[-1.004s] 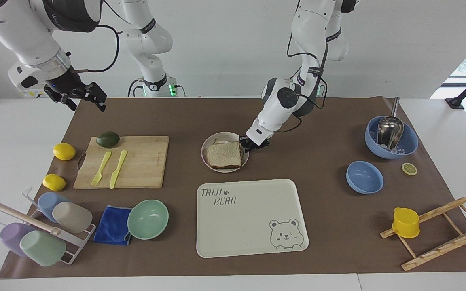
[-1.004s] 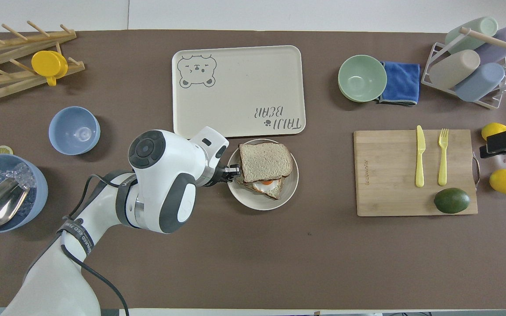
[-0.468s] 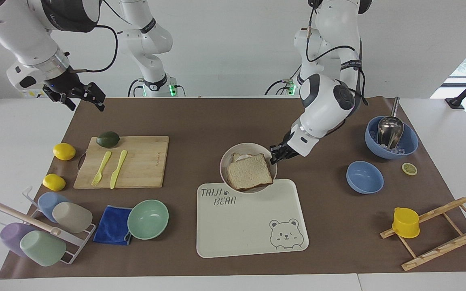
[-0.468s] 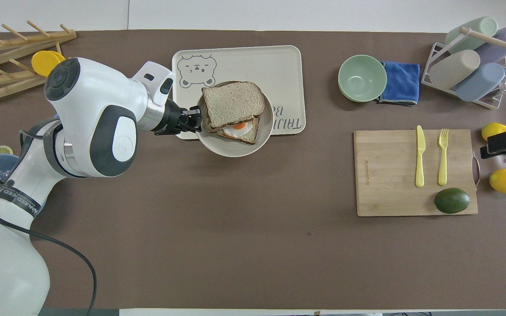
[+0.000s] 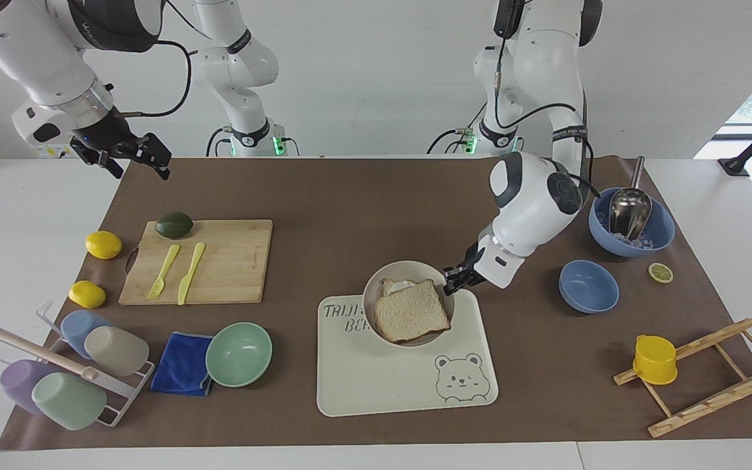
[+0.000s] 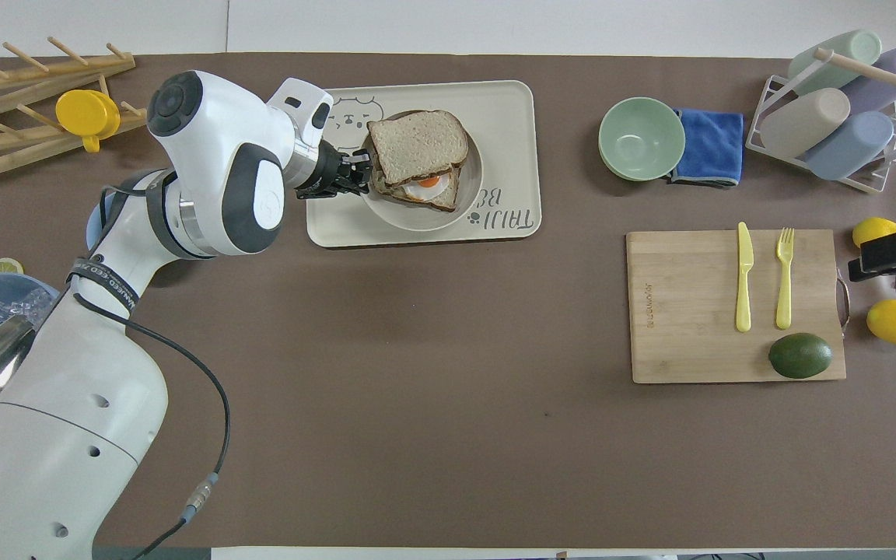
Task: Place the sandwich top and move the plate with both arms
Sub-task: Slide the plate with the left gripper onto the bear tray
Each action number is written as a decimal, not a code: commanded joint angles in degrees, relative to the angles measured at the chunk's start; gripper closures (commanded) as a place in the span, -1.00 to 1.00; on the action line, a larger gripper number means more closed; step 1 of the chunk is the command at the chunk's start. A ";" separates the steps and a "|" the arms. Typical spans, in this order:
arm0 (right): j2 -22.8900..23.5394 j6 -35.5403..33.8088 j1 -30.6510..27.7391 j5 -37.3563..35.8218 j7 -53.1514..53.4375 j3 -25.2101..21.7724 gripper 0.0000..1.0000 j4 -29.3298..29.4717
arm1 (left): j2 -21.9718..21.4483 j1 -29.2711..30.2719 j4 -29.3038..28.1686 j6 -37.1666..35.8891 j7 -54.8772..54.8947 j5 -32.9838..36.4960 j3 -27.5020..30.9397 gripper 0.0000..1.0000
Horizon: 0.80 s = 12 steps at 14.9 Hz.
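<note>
**Plate carried over the bear tray by the left arm**

The left claw [image 5: 452, 279] was clamped on the rim of the plate [image 5: 376, 307], at the edge toward the left arm's end of the surface, and held the plate over the bear tray [image 5: 376, 385]. Whether the plate rested on the tray or hung just above it could not be told. Half a second earlier the plate overlapped only the tray edge nearest the robots; one second earlier it sat on the brown mat [image 5: 350, 189], nearer to the robots than the tray.

The sandwich top [image 5: 411, 312] lay on the egg toast [image 6: 425, 189] on the plate, shifted so that the egg showed at the side nearer the robots. This offset matched the earlier frames.

The right claw [image 5: 129, 153] waited in the air over the middle of the mat's edge at the right arm's end, fingers spread apart, unchanged from before.

Cutting board [image 5: 219, 261], with avocado [image 5: 174, 225], fork [image 5: 164, 271] and knife [image 5: 190, 272], mint-green bowl [image 5: 239, 354] and blue cloth [image 5: 180, 362] had not shifted.
</note>
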 commanded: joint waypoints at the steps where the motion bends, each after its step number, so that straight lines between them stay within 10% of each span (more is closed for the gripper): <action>1: -1.13 -0.55 -0.19 0.01 -0.83 0.14 -1.00 -0.98 | 0.10 -1.20 -0.46 3.97 0.60 0.11 0.13 1.00; 9: -1.13 -0.55 -0.19 0.01 -0.83 0.14 -1.00 -0.98 | -0.16 -2.18 -2.67 5.14 2.00 0.11 0.13 0.97; 10: -1.13 -0.55 -0.19 0.01 -0.83 0.14 -1.00 -0.98 | -0.16 -2.00 -2.67 4.79 1.92 0.11 0.13 0.27; 11: -1.22 -0.55 -0.19 0.01 -0.83 0.14 -1.00 -0.98 | -0.25 -2.00 -2.49 4.26 1.57 0.03 0.13 -0.83; 12: -1.22 -0.55 -0.19 0.01 -0.83 0.14 -1.00 -0.98 | -0.34 -1.91 -2.49 3.47 1.39 0.03 0.22 -1.00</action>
